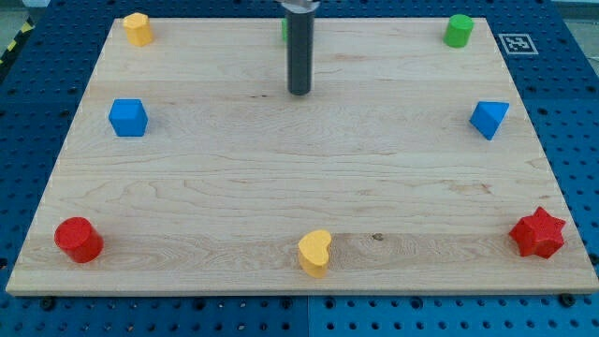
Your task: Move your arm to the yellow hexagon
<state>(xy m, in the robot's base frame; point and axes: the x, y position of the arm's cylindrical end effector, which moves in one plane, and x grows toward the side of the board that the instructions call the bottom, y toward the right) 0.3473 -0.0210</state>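
Resting at the eleven o'clock corner of the pale wood-grain counter [281,187]: yellow hexagon [138,28], matte, squat; its facing and long axis cannot be told. My tip [299,93], smooth dark rod, no hand and holding nothing, stands near twelve o'clock, well apart, touching no block.

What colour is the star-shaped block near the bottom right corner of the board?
Red. The star block shows clearly in the camera view, at the view's bottom right.

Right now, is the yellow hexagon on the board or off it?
On: the yellow hexagon sits at the wooden board's top-left corner, far from my tip.
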